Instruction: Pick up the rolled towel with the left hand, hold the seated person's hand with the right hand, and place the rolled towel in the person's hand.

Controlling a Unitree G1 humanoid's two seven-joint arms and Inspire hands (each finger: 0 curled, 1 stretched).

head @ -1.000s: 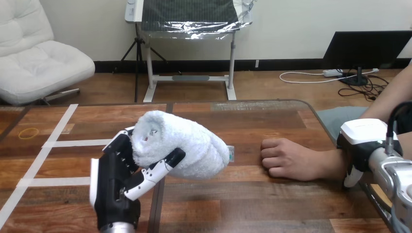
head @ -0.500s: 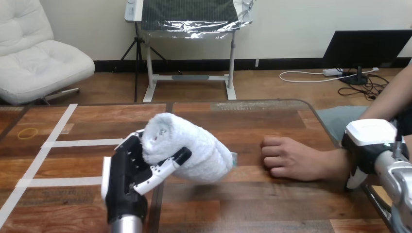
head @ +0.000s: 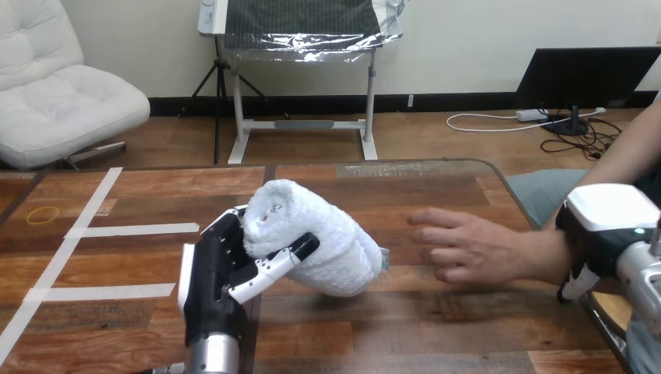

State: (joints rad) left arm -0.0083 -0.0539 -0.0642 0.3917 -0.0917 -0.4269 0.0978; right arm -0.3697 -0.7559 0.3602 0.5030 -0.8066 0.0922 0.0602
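My left hand (head: 217, 282) is raised above the table at centre left, its fingers and thumb curled round one end of the white rolled towel (head: 318, 235). The towel's other end points right, toward the person's hand (head: 474, 248). That hand is just above the table at the right, fingers stretched out to the left, a short gap from the towel. My right hand (head: 602, 231) sits over the person's forearm just behind the wrist. Its thumb curls down the near side of the forearm.
White tape lines (head: 117, 231) mark the wooden table's (head: 405, 335) left part, with a small yellow ring (head: 42, 214) lying beside them. The table's right edge runs close under my right arm.
My left hand has carried the towel to the right, closer to the person's hand. The person's hand has gone from a fist to spread fingers and has lifted slightly. My right hand shifted slightly right.
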